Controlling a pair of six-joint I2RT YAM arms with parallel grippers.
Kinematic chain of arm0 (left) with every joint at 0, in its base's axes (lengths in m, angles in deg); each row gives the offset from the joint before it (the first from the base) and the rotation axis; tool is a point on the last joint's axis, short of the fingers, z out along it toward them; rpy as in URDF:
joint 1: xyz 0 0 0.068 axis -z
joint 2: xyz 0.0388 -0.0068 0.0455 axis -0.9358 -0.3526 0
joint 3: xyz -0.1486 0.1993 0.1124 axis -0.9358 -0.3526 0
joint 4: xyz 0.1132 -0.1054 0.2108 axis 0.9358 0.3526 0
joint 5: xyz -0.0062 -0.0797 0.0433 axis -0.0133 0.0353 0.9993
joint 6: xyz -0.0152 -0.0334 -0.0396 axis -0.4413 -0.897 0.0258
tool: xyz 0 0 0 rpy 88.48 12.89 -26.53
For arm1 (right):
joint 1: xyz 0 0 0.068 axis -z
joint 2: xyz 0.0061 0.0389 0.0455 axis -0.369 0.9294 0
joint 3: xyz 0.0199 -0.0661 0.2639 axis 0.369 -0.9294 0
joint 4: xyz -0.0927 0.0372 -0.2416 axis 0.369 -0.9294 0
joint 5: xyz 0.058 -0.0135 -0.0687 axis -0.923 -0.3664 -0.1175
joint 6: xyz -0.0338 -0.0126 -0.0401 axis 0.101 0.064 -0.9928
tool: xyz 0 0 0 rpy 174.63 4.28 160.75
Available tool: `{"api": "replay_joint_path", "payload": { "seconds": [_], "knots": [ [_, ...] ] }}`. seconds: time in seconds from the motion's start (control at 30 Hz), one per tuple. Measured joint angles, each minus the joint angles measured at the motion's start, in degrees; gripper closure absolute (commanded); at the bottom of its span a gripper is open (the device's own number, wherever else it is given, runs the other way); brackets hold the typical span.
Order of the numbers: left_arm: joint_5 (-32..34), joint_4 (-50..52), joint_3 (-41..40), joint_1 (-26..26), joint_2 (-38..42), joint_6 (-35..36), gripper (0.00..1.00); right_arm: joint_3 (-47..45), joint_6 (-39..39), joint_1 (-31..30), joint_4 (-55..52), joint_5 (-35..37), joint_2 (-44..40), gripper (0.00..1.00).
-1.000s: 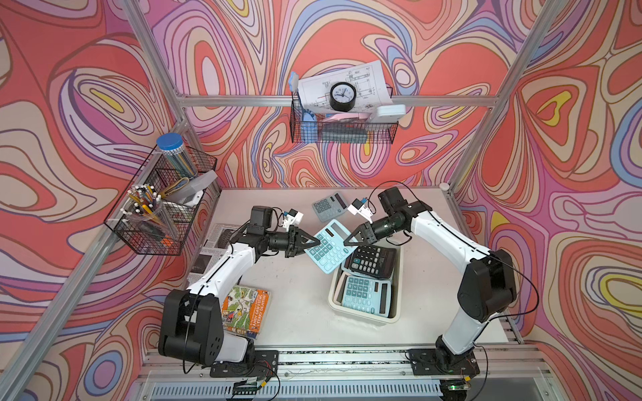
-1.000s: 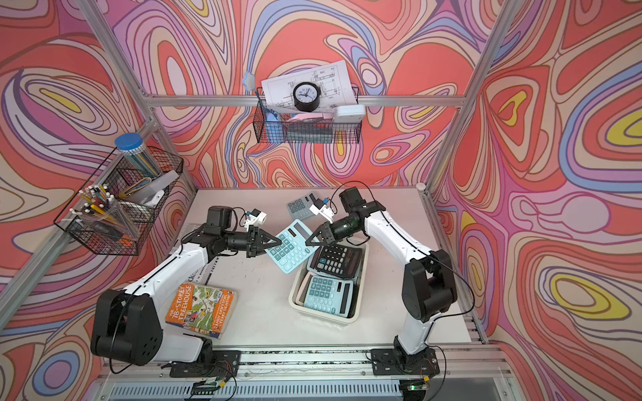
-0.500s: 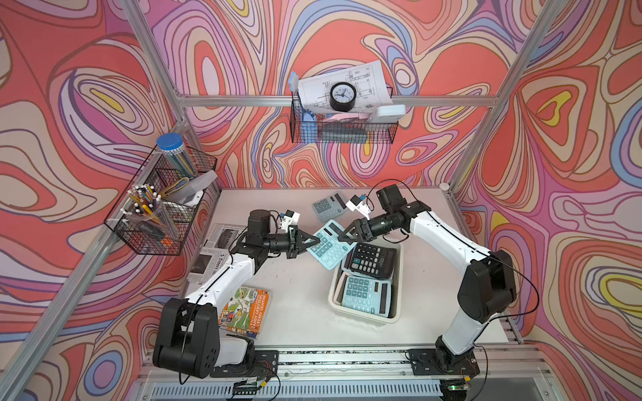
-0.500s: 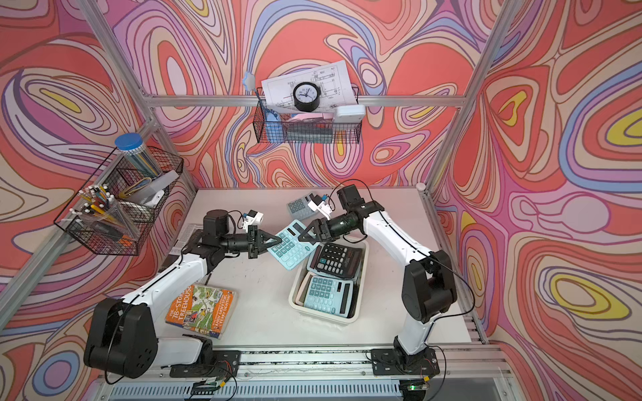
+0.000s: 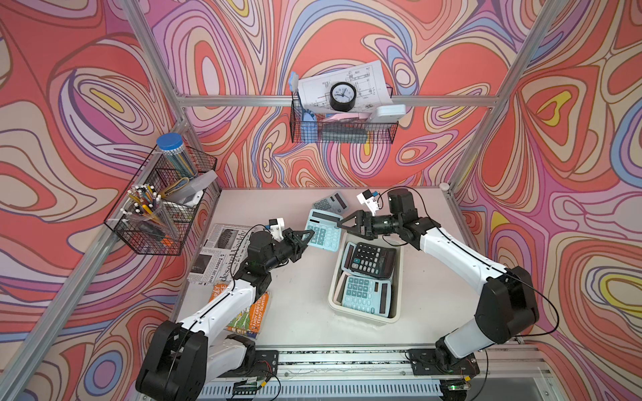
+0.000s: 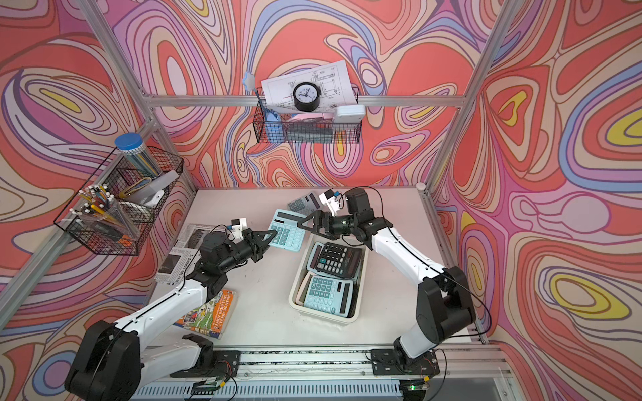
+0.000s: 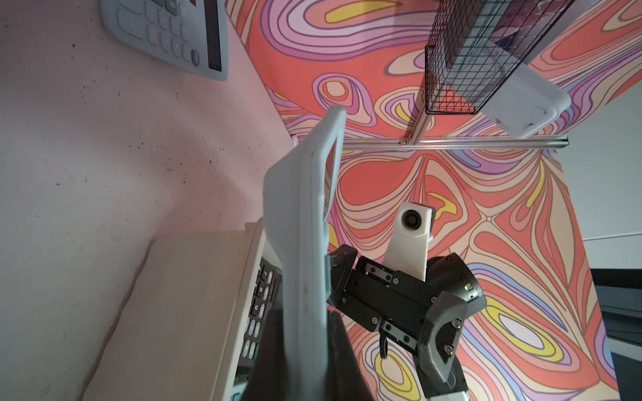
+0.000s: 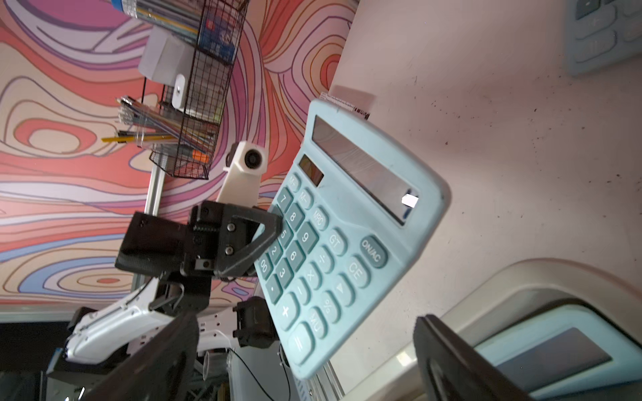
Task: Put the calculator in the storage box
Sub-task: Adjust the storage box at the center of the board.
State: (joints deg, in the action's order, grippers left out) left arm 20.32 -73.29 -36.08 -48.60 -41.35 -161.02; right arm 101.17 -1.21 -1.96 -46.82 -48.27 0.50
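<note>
My left gripper clamps the calculator, my right gripper wide beside it, the storage box just toward the surface's front edge.

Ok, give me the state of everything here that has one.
held calculator: lifted, tilted, off the table.
left gripper: fingers shut on held calculator.
right gripper: fingers open, gripping nothing.
storage box: holds black calculator and blue calculator.
grey calculator: flat on the table, back.

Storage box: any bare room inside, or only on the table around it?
Storage box is crowded: black calculator and blue calculator cover its floor. Bare table lies between book and box, and beyond the box's right side.
</note>
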Motion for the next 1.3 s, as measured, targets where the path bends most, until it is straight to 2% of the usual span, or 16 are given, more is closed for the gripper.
{"api": "replay_joint_path", "payload": {
  "seconds": [0.13, 0.27, 0.5, 0.63, 0.77, 0.93, 1.0, 1.07, 1.23, 1.3],
  "knots": [
    [10.62, -1.51, -0.72, 4.07, 1.18, -1.36, 0.98, -3.17, 8.41, -2.05, 7.34, 6.03, -1.77, 0.02],
    [17.35, -5.03, -0.74, 4.87, 1.25, -1.68, 0.97, -5.33, 13.38, -5.31, 11.10, 12.50, -2.84, 0.02],
    [23.41, -11.45, -0.81, 5.68, 0.04, -3.08, 0.97, -10.25, 21.51, -8.68, 20.55, 20.06, -2.84, 0.02],
    [25.00, -14.38, -0.87, 7.17, -2.05, -3.98, 0.96, -13.14, 27.96, -10.80, 32.46, 22.75, -0.92, 0.04],
    [26.34, -17.00, -1.42, 8.26, -3.85, -5.05, 0.96, -13.53, 33.59, -13.20, 44.33, 24.83, 3.76, 0.17],
    [27.52, -19.08, -1.70, 8.98, -4.85, -6.10, 0.96, -13.55, 38.64, -15.32, 53.88, 27.80, 8.15, 0.34],
    [28.09, -20.63, -2.64, 9.11, -4.85, -6.45, 0.95, -13.55, 39.87, -15.98, 56.08, 28.92, 8.87, 0.48],
    [28.76, -21.31, -3.87, 9.18, -4.87, -7.02, 0.94, -13.57, 40.81, -16.59, 57.51, 30.27, 9.29, 0.52],
    [30.03, -23.85, -5.29, 9.25, -5.07, -8.00, 0.93, -13.64, 41.75, -17.33, 58.01, 31.76, 10.40, 0.70],
    [30.25, -24.52, -5.40, 9.25, -5.40, -8.26, 0.93, -13.64, 41.86, -17.42, 58.03, 32.28, 10.71, 0.72]
  ]
}}
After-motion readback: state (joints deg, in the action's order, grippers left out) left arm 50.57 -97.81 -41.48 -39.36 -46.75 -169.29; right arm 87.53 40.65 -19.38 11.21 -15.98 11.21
